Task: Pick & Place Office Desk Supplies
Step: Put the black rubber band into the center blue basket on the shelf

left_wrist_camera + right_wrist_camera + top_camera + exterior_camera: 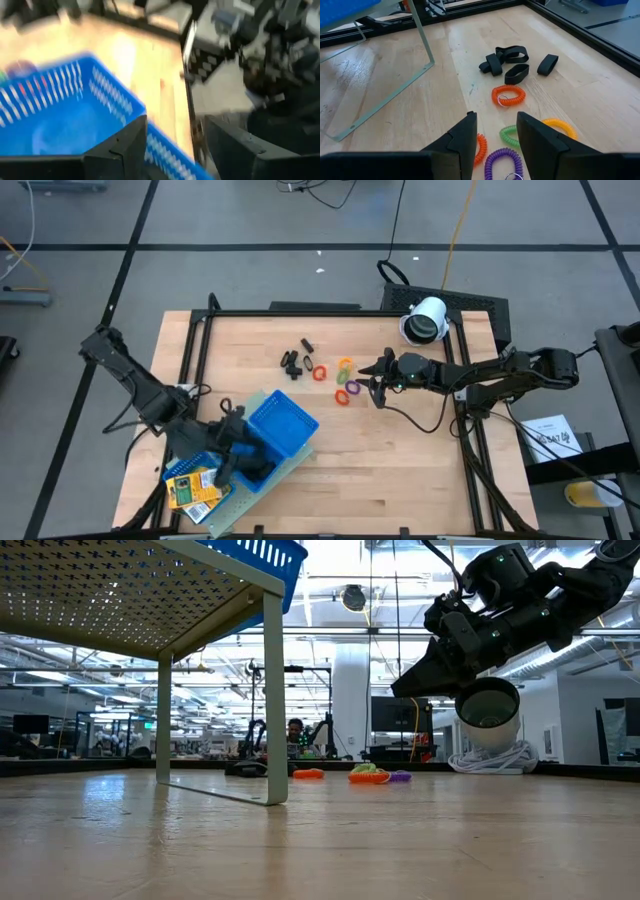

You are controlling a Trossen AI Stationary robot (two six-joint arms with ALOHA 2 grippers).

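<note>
Several black bands (512, 62) and coiled rings, among them an orange ring (508, 95), a green ring (510, 135) and a purple ring (502, 162), lie on the wooden table (400, 470). My right gripper (495, 120) hangs open above the rings (345, 380), clear of the table, touching nothing. A blue basket (282, 425) stands on a pale perforated raised shelf (262, 488) at the near left. My left gripper (175, 130) is part open over the middle blue basket. Two yellow packs (192, 488) lie in the blue tray (185, 465) beside it. My left gripper stands with its part open fingers (125, 150) over the basket's wall (160, 147), near a corner, coming in slanting down from the left. I cannot tell whether a finger touches the wall. The basket rests on the shelf.
A white cylindrical device (428, 320) lies at the table's far right corner, behind my right arm. The shelf's thin legs (275, 690) stand on the table at the near left. A black frame (330, 310) rims the table. Bare wood spans the near right.
</note>
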